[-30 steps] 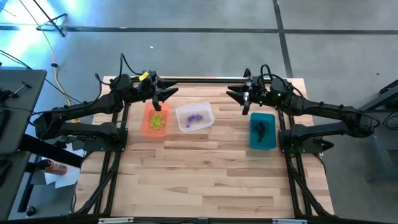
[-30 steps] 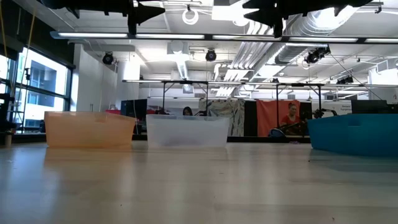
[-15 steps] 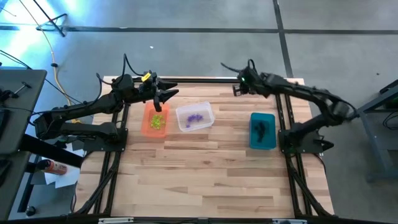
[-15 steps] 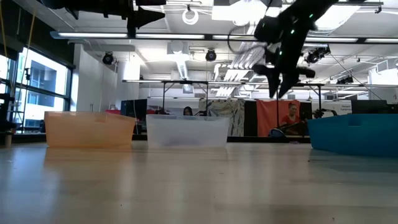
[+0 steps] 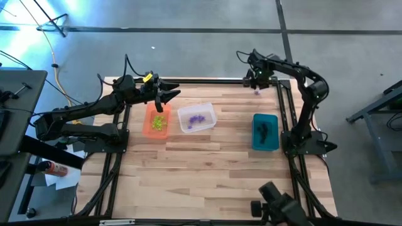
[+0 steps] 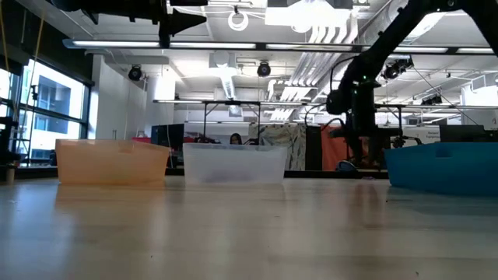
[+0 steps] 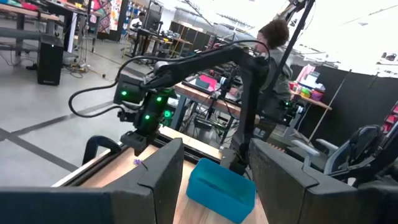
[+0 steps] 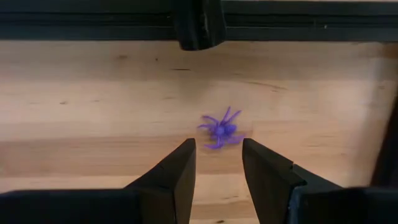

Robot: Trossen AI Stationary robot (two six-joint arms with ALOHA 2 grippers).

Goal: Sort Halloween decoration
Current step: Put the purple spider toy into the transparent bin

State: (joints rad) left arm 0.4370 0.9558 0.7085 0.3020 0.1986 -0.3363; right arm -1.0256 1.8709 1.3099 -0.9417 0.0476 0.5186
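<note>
On the pale wooden-plank bench, the teal rectangular plastic bin sat nearest on the right side, holding black spidery plastic trinkets. Just beyond it toward the middle stood the clear rectangular plastic bin with purple spidery trinkets inside, and beside that, to the left, the orange rectangular plastic bin with yellow-green spidery trinkets.

The left claw hung above the far end of the orange bin, its fingers spread and holding nothing.

Farthest back, near the bench's rear edge and the black frame rail, a single small purple plastic spider lay on the bare wood, well apart from all three bins. The right claw was poised over it, fingers parted, the spider just beyond the fingertips and not gripped.
</note>
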